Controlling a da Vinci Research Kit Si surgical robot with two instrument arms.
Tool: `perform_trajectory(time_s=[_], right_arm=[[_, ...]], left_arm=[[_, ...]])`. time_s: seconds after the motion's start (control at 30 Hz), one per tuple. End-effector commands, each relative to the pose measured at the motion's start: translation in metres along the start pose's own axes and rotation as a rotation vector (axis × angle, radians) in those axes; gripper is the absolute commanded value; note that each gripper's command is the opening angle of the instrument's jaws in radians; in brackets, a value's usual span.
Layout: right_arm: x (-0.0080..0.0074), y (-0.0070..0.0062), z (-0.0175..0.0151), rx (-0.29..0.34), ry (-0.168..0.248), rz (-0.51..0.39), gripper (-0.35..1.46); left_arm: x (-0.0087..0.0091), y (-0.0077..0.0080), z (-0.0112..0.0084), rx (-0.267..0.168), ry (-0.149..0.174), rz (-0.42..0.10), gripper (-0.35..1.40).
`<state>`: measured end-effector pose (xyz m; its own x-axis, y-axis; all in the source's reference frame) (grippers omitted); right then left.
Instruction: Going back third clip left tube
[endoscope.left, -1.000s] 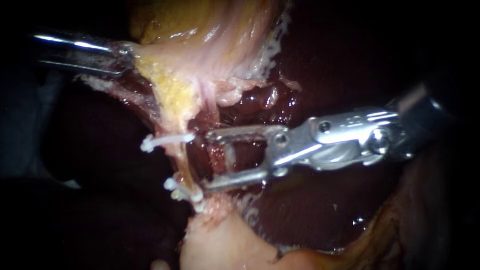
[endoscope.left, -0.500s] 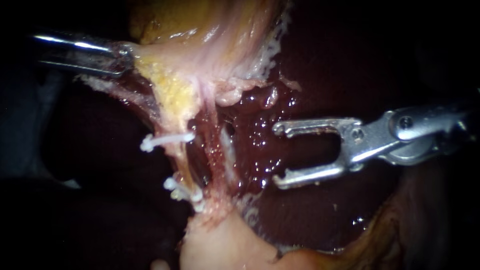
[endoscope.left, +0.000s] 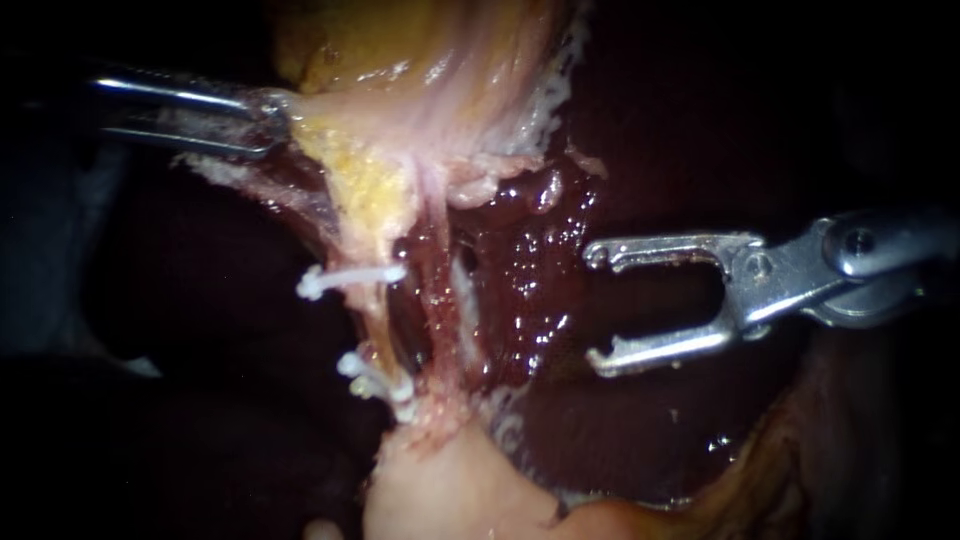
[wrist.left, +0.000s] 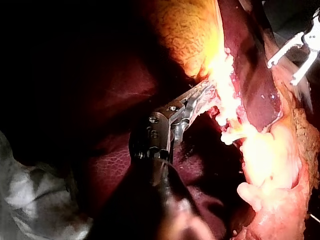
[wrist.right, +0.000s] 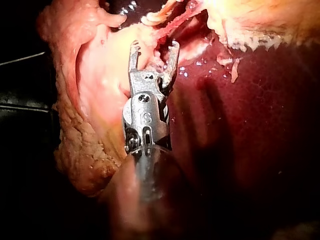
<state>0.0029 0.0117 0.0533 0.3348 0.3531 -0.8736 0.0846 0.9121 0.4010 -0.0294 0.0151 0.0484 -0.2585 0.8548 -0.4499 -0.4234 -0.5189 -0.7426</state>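
**Empty right jaws clear of the clipped left tube**

Near the centre of the endoscope view: left tube, a pale yellowish strand carrying white clips. 1 upper clip, plus a lower cluster that looks like 2 more.

Right instrument apart from the tube, over the dark red liver, jaws spread wide with nothing between them. Same empty gap in the right wrist view.

Left instrument clamped on the left edge of the gallbladder neck, pulling it taut.

Judged from this: clipping apparently done, retreat well along, only clearing the field left.

Hard to make out:
- Exact count in the lower cluster, with clips overlapping.
- Right shaft cut off at the edge.
- Left jaw tips partly buried in tissue.
- A second, redder tube just beside the clipped one, wet and merging with its surroundings.
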Motion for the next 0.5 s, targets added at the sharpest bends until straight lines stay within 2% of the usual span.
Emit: perform_trajectory(time_s=[0.03,0.27,0.5], right_arm=[[0.0000,0.0000,0.0000,0.000,0.000,0.000,0.50],[0.0000,-0.0001,0.0000,0.000,0.000,0.000,0.50],[0.0000,-0.0001,-0.0002,0.001,0.000,0.000,0.50]], left_arm=[[-0.0002,0.0000,0.0006,-0.001,-0.006,0.000,-0.35],[-0.0013,0.0001,0.0037,-0.015,-0.008,0.015,-0.35],[-0.0015,-0.0001,0.0043,-0.019,-0.006,0.012,-0.35]])
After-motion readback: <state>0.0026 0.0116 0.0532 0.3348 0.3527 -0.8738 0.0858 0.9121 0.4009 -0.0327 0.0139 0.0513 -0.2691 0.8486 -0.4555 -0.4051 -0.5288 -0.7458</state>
